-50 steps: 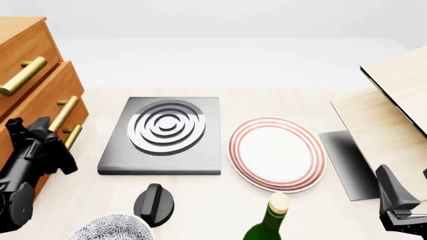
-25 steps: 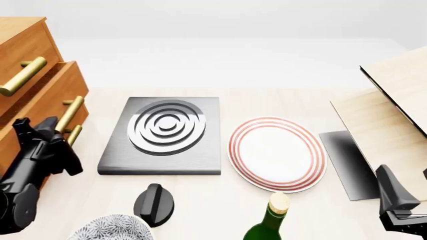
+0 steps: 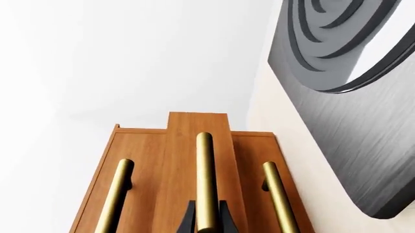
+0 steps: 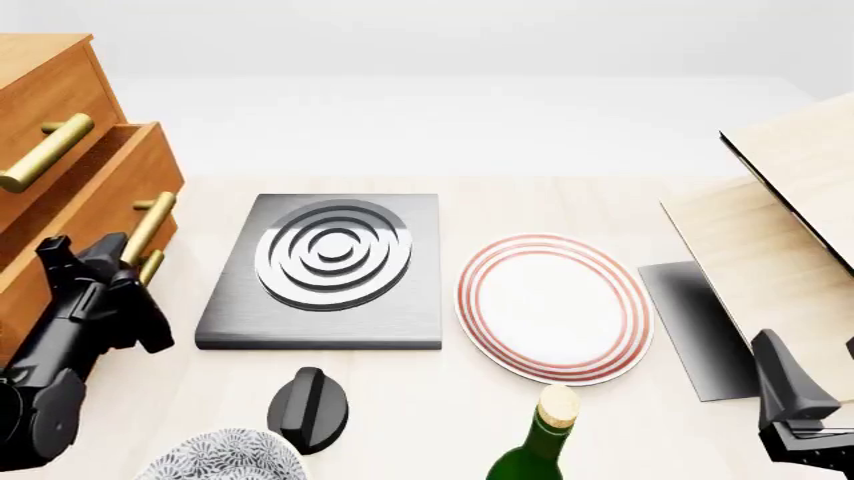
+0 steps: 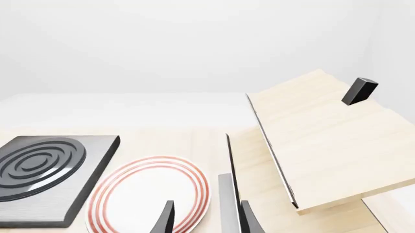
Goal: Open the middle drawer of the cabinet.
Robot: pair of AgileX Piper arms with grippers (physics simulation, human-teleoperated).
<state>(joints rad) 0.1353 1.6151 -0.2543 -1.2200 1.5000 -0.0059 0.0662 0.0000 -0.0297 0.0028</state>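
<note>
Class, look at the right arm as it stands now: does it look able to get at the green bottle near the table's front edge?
Probably yes. The right pincer sits idle, apparently open, beside the green bottle, and only bare table lies between them. The plate lies farther back, out of the path.

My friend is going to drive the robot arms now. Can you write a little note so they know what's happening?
Left gripper: jaws shut on the middle drawer's handle.
Right gripper: jaws open, holding nothing, near the red-rimmed plate.
The cabinet stands at the table's left edge, beside the dark hob.
Done: the middle drawer already sticks out further than the top one.
Left: probably keep pulling the handle straight out until the drawer is fully open, then let go.
</note>
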